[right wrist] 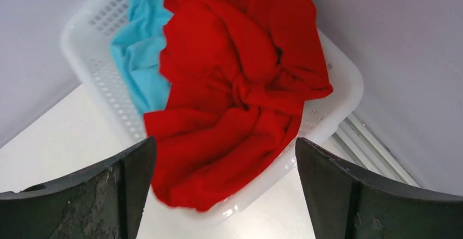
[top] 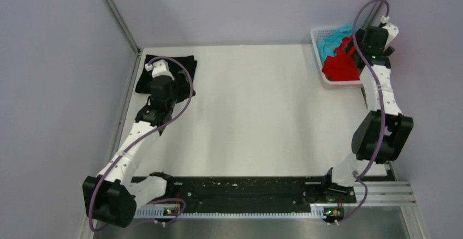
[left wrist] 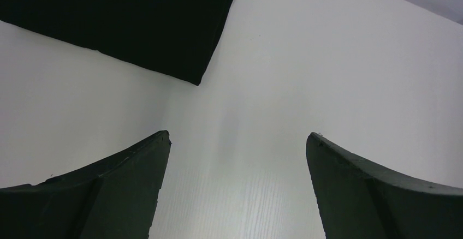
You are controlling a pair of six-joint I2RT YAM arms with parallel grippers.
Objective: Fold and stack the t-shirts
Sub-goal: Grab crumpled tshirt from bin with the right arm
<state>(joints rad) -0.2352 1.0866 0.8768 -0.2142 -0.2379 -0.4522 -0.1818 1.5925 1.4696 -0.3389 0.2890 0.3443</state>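
Note:
A folded black t-shirt [top: 183,67] lies flat at the table's far left corner; it also shows in the left wrist view [left wrist: 120,21]. My left gripper [top: 164,89] hovers over its near edge, open and empty, its midpoint [left wrist: 237,138] over bare table. A crumpled red t-shirt [top: 341,64] and a light blue t-shirt [top: 330,40] fill a white basket [top: 318,31] at the far right. My right gripper [top: 363,53] is open and empty just above the basket; the red shirt [right wrist: 235,102], blue shirt [right wrist: 139,53] and basket [right wrist: 349,81] lie below its midpoint [right wrist: 225,143].
A black rail [top: 245,187] with both arm bases runs along the near edge. Grey walls close in the back and sides. A metal frame [right wrist: 377,151] runs beside the basket on the right.

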